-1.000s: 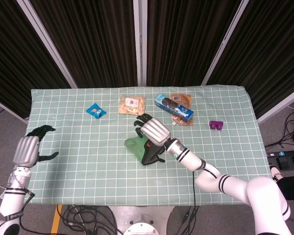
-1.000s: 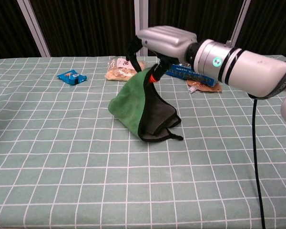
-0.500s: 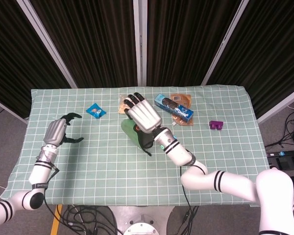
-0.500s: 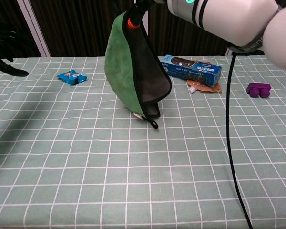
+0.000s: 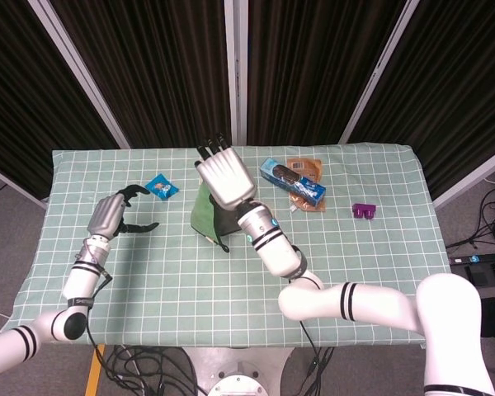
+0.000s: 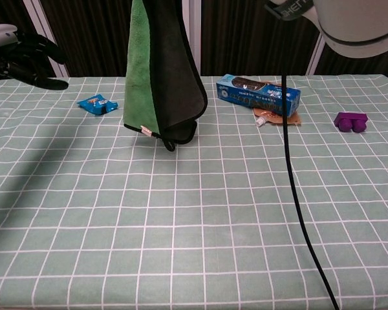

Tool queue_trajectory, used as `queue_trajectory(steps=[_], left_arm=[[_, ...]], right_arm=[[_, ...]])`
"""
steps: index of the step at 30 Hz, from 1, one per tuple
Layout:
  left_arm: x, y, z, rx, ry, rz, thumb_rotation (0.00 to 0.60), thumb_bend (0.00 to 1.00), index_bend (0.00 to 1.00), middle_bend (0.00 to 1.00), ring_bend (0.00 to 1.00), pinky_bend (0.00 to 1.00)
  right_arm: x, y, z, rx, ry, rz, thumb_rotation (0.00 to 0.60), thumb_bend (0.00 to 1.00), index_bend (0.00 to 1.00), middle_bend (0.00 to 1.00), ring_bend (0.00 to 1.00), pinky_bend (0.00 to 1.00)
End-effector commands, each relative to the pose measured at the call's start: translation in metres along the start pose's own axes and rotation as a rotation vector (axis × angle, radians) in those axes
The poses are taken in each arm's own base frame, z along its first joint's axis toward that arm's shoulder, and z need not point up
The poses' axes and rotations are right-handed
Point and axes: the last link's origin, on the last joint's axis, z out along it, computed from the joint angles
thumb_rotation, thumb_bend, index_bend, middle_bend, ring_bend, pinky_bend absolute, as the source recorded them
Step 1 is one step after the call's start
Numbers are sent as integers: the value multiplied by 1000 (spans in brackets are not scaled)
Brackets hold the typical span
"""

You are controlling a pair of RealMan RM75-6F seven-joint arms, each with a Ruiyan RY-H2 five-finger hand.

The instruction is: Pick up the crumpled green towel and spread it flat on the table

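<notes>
My right robot hand (image 5: 224, 177) grips the green towel (image 6: 160, 84) by its top, so it hangs below my hand, clear of the worktop (image 6: 200, 219). My left robot hand (image 5: 115, 214) is open beside a blue packet (image 6: 97, 103). A blue box (image 6: 262, 93) lies to the right of the towel.

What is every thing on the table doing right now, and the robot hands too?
green towel: hanging in the air, folded, not spread
right hand: raised, holds the towel
left hand: empty, fingers apart
blue packet: lying flat
cookie box: lying on its side
purple block: resting on the table
</notes>
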Motion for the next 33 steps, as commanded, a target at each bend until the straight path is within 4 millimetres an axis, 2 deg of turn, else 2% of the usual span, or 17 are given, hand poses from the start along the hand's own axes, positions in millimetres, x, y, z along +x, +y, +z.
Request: queue_trajectory(steps=[1,3,9,11,14,22,28,33], left_arm=[[-8,5,1,5,-32,-18,222,0,331,308,288,376],[-10,6,2,7,-40,-17,192,0,328,304,288,371],[-13,5,5,13,-41,1,186,0,327,304,288,371],[-20,-2,6,21,-48,-1,185,0,327,304,288,371],[-23,-7,6,15,-41,12,185,0,328,304,288,371],[-23,-9,0,3,-39,38,183,0,327,304,288,371],[-30,4,2,-16,-52,107,174,0,322,302,288,371],[-39,13,10,-5,-67,146,177,0,318,302,288,371]], right_arm=[[4,-16,8,-12,-12,-35,594,413,812,255,162,183],[5,-26,13,-20,-15,-52,587,414,817,255,162,182],[0,-53,26,-23,-42,-79,560,415,827,255,162,183],[-10,-68,29,-20,-57,-124,556,415,835,255,163,183],[-17,-78,37,-31,-61,-162,553,415,844,257,164,183],[-32,-91,48,-55,-84,-200,505,413,850,260,163,183],[-39,-97,49,-81,-90,-205,429,413,860,264,170,183],[-40,-98,49,-99,-82,-205,408,412,864,267,172,183]])
